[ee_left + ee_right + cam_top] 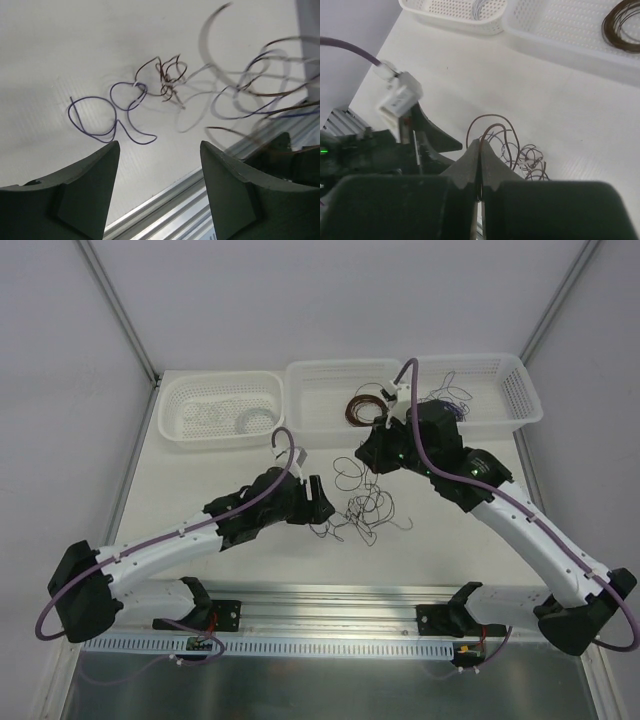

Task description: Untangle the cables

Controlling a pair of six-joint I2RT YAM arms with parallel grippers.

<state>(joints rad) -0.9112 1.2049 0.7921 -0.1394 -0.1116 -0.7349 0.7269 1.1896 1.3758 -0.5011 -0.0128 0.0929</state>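
Note:
The cables (365, 512) lie as a scribbly tangle of thin purple, dark brown and pale wires on the white table between the two arms. My right gripper (481, 143) is shut on a dark brown wire that arches up out of its tips, above the tangle (527, 160). From above, the right gripper (363, 461) hangs just behind the tangle, with a dark loop (346, 476) below it. My left gripper (160, 146) is open with nothing between its fingers. It sits left of the tangle (322, 502). Purple loops (100, 120) and a brown knot (167, 80) lie ahead of it.
Three white baskets line the back edge. The left one (176, 408) holds a white coil (255, 420). The middle basket (318, 375) holds a brown coil (362, 405), and the right basket (515, 390) holds thin purple wire (450, 395). An aluminium rail (165, 207) runs along the near edge.

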